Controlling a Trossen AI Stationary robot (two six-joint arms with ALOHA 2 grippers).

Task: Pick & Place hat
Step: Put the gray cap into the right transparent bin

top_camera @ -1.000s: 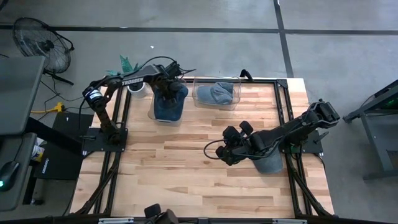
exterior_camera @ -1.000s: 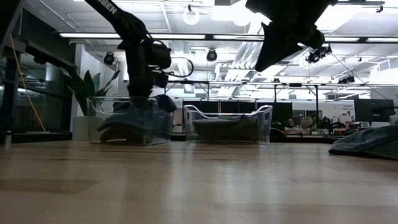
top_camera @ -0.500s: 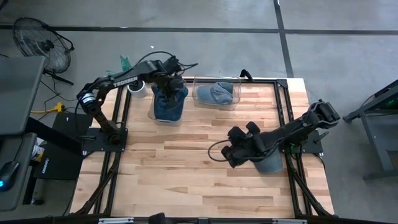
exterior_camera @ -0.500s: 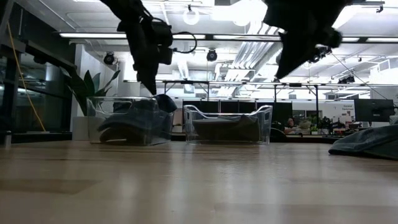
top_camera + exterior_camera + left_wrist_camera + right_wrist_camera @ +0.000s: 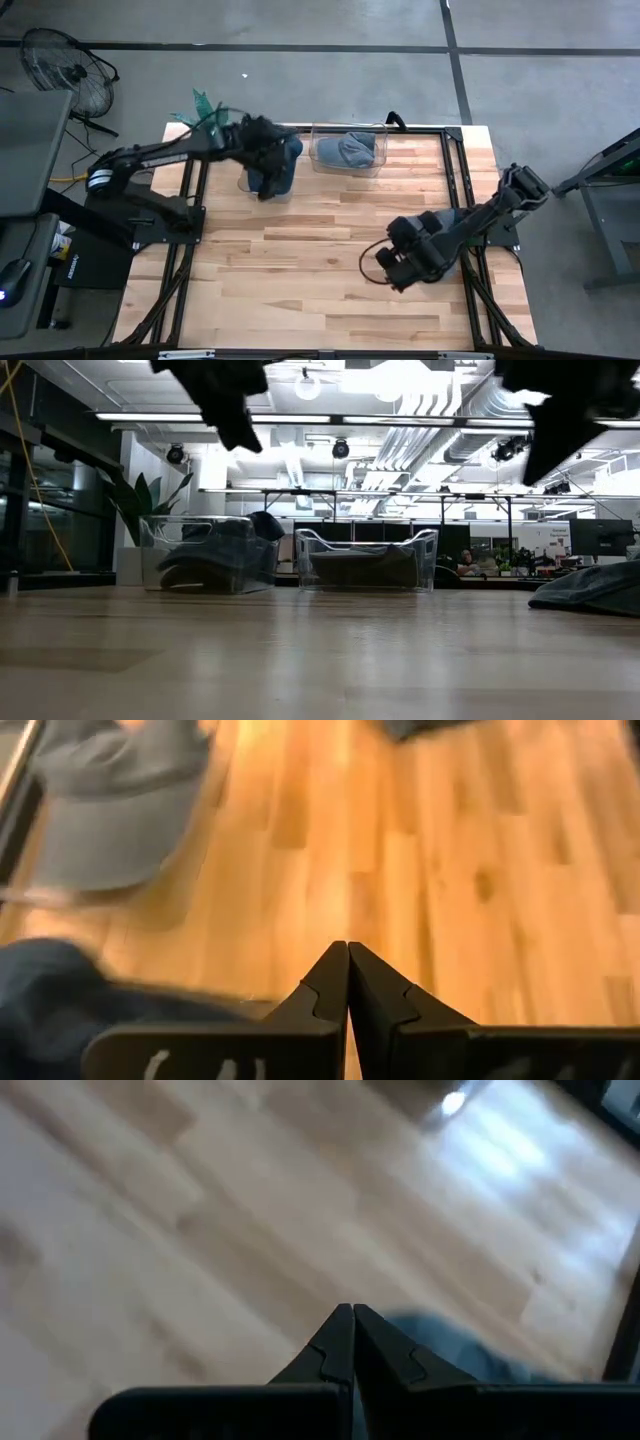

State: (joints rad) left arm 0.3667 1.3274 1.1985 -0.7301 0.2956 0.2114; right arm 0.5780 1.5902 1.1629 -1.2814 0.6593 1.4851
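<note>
A dark blue hat (image 5: 279,168) lies in the left clear bin (image 5: 208,553), its brim leaning over the wall. A grey-blue cap (image 5: 349,150) sits in the right clear bin (image 5: 367,559). A grey hat (image 5: 592,588) rests flat on the table at the right; in the high view my right arm covers it. My left gripper (image 5: 347,956) is shut and hovers high above the left bin. My right gripper (image 5: 352,1318) is shut, raised over the table with the grey hat (image 5: 455,1352) just beyond its fingers.
Both bins stand side by side at the table's far edge. Bare wooden table (image 5: 290,270) spreads across the middle and near left. A plant (image 5: 205,103) stands on the table's far left corner, and a fan stands off it.
My left gripper has risen up out of the left bin, and the dark blue hat has stayed in the bin. My right gripper has swung toward the table's right and near edges, over the grey hat.
</note>
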